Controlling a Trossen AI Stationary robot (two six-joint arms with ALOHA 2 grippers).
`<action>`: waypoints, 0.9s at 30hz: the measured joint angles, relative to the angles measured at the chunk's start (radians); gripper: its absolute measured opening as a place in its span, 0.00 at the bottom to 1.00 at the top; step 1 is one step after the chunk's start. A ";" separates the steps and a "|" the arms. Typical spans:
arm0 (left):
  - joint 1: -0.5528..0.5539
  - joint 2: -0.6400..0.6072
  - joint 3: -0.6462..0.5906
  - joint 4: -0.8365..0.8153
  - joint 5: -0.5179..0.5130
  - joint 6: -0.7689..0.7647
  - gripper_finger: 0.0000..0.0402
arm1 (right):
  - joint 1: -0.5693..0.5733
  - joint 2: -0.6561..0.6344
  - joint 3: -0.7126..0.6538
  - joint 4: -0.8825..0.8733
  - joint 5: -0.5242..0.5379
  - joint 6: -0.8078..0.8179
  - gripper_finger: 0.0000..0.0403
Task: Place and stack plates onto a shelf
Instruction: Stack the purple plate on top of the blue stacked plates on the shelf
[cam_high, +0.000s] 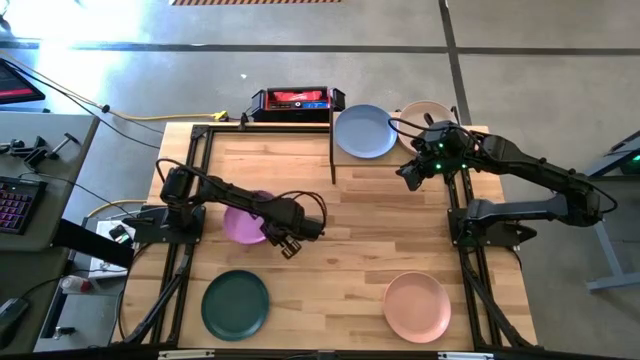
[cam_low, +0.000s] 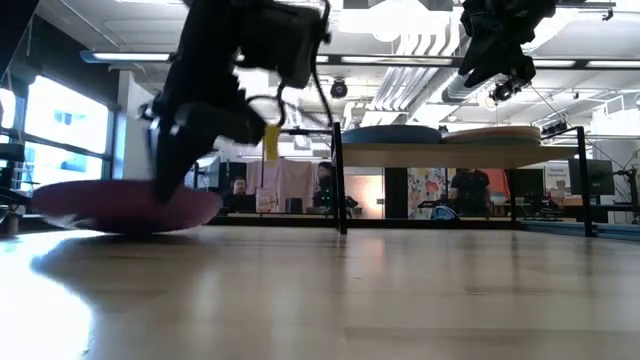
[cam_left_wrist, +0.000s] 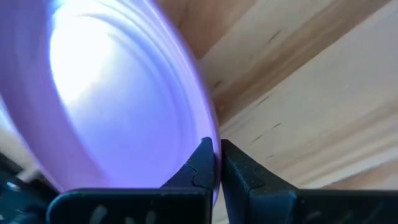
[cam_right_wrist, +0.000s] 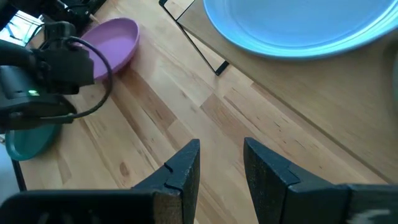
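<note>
A purple plate (cam_high: 243, 223) lies on the tabletop at the left, and my left gripper (cam_high: 290, 245) is shut on its rim at the plate's right side. My right gripper (cam_high: 408, 178) is open and empty, high above the table beside the shelf's near edge. The shelf (cam_high: 350, 165) stands at the far right on thin black legs. It carries a blue plate (cam_high: 365, 130) and a cream plate (cam_high: 425, 112) side by side. A dark green plate (cam_high: 235, 303) and a peach plate (cam_high: 417, 305) lie flat near the table's near edge. My left gripper pinches the purple plate's rim (cam_left_wrist: 205, 127) between its two fingers, one above the rim and one under it. The fingers come slanting down from above. In the low view the plate (cam_low: 120, 208) lies low, with its underside on or just above the tabletop.
A red and black box (cam_high: 295, 100) sits at the table's far edge, left of the shelf. A black shelf leg (cam_high: 331, 150) stands between the two arms. Bare tabletop lies in the middle, between the purple plate and the shelf.
</note>
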 joint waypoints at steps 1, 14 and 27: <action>0.000 0.001 0.024 -0.022 -0.016 0.015 0.01 | 0.000 0.000 0.000 0.000 0.000 0.000 0.26; 0.007 0.001 0.387 -0.268 -0.314 0.225 0.00 | 0.000 -0.002 0.000 0.015 -0.004 0.000 0.26; 0.111 0.000 0.675 -0.199 -0.555 0.711 0.00 | 0.000 -0.183 0.000 0.410 -0.017 -0.071 0.26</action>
